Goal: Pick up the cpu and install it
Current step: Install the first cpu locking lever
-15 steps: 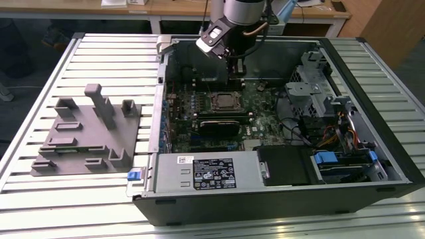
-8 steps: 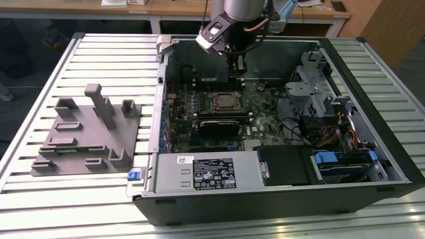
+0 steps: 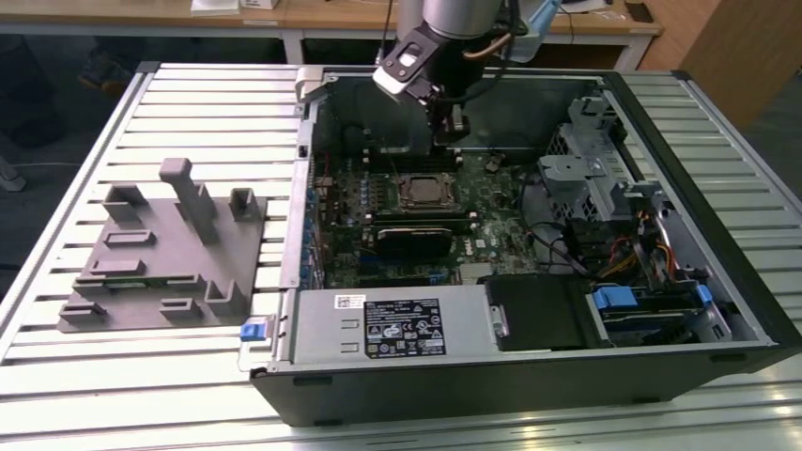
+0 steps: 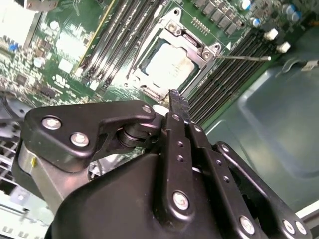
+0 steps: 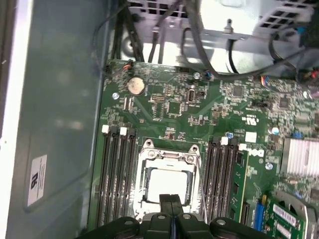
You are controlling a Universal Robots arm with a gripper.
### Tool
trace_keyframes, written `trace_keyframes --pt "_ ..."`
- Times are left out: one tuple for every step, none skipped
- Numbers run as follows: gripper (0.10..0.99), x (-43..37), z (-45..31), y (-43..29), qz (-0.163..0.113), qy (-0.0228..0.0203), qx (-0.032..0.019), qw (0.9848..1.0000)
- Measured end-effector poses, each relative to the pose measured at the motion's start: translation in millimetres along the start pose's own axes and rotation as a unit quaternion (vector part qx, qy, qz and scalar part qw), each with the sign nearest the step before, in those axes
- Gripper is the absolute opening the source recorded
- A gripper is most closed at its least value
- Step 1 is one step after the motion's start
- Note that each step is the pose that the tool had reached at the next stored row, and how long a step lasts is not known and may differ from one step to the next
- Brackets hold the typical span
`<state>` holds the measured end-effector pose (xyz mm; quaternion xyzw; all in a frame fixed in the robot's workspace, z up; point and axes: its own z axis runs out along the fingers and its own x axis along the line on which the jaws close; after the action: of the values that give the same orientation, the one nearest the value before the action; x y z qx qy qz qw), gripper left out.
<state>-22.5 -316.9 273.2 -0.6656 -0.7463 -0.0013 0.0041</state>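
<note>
The cpu (image 5: 167,184) (image 4: 169,64), a small square chip with a silvery-white top, lies flat inside the metal-framed socket (image 3: 423,191) on the green motherboard (image 5: 169,109). My gripper (image 3: 445,132) hangs inside the open computer case, a little above the board and just off the socket's edge. In both wrist views its black fingers (image 5: 172,201) (image 4: 178,107) are pressed together with nothing between them. They touch neither the cpu nor the frame.
Black memory slots (image 5: 117,174) flank the socket on both sides. The case walls (image 3: 307,160), a drive cage with cables (image 3: 602,178) and a power supply (image 3: 389,324) close in the board. A grey plastic fixture (image 3: 163,244) stands on the slatted table at the exterior view's left.
</note>
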Motion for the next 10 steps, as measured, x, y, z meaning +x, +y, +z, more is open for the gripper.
trace_keyframes --pt "0.106 0.0 0.0 0.0 -0.009 -0.0001 0.0001 1.0" --pt "0.106 0.0 0.1 0.0 -0.018 -0.0001 0.0002 0.9998" --pt "0.106 0.0 0.1 0.0 -0.028 -0.0001 0.0002 0.9996" --pt "0.106 0.0 0.2 0.0 -0.037 -0.0002 0.0003 0.9993" --pt "0.106 0.0 0.3 0.0 -0.045 -0.0002 0.0004 0.999" --pt "0.106 0.0 0.4 0.0 -0.055 -0.0002 0.0004 0.9985" --pt "0.106 0.0 0.5 0.0 -0.064 -0.0002 0.0005 0.998" --pt "0.106 0.0 0.6 0.0 -0.073 -0.0002 0.0005 0.9974" --pt "0.106 0.0 0.7 0.0 -0.082 -0.0002 0.0006 0.9967" --pt "0.106 0.0 0.7 0.0 -0.091 -0.0003 0.0007 0.9958"
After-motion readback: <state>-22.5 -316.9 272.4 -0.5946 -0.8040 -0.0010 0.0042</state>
